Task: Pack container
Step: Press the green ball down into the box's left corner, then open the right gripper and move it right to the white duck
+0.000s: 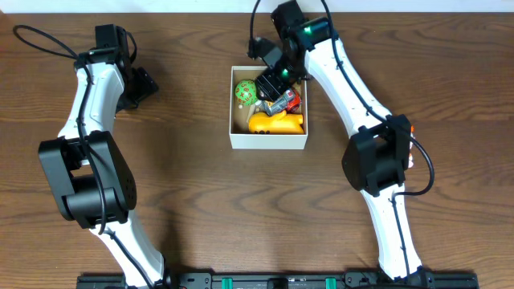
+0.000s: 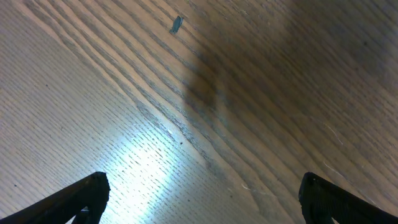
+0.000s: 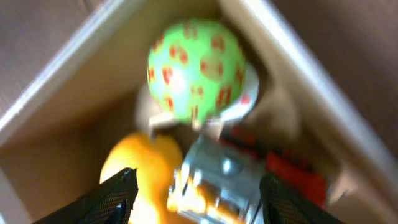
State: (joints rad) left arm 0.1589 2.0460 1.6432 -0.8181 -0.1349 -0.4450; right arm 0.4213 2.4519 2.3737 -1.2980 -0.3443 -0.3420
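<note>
The container (image 1: 268, 141), a square white-walled box with a brown inside, sits at the table's middle back. In it lie a green ball with red spots (image 1: 244, 90), a yellow toy (image 1: 277, 123) and a silver and red toy (image 1: 286, 100). My right gripper (image 1: 273, 80) hangs open over the box. In the right wrist view its fingers (image 3: 199, 199) straddle the silver toy (image 3: 217, 180) without gripping it, with the green ball (image 3: 196, 68), the yellow toy (image 3: 140, 165) and the box wall (image 3: 298, 68) around it. My left gripper (image 1: 143, 87) is open and empty at the far left, over bare wood (image 2: 199, 199).
The table is dark brown wood (image 1: 193, 201). The right arm (image 1: 353, 88) reaches across the back right to the box. The left arm (image 1: 88, 104) stands along the left side. A black rail (image 1: 273, 281) runs along the front edge.
</note>
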